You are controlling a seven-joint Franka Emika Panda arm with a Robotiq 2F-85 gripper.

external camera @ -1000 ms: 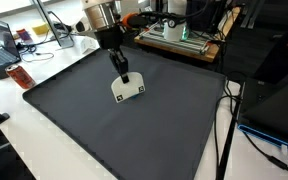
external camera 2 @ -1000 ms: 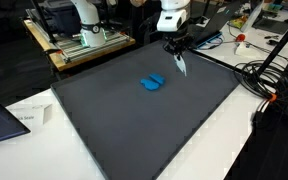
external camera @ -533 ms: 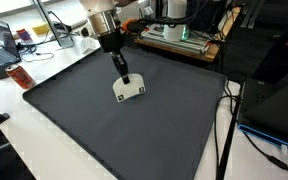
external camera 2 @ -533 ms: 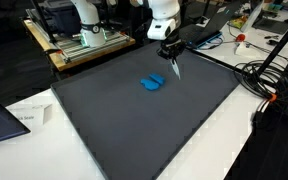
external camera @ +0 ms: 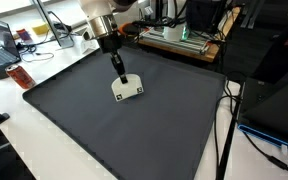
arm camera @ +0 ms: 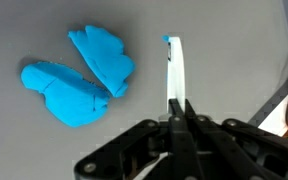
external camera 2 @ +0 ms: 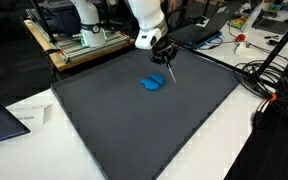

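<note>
Wrist view, your gripper (arm camera: 178,110) clamped on a thin white scraper (arm camera: 174,72) at centre, blue object (arm camera: 79,75) upper left, grey mat (arm camera: 229,50).

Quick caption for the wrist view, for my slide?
Shut gripper holds a thin white scraper beside a blue lump on the grey mat.

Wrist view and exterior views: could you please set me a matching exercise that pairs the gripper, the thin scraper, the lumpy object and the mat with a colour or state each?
Things:
1. gripper
2. thin scraper
3. lumpy object
4. mat

Colour or state:
A. bright blue, lying on the mat beside the scraper
B. dark grey, spread flat
C. shut on the scraper
D. white with a blue tip, held at one end

Pairs: 1-C, 2-D, 3-A, 4-B.
</note>
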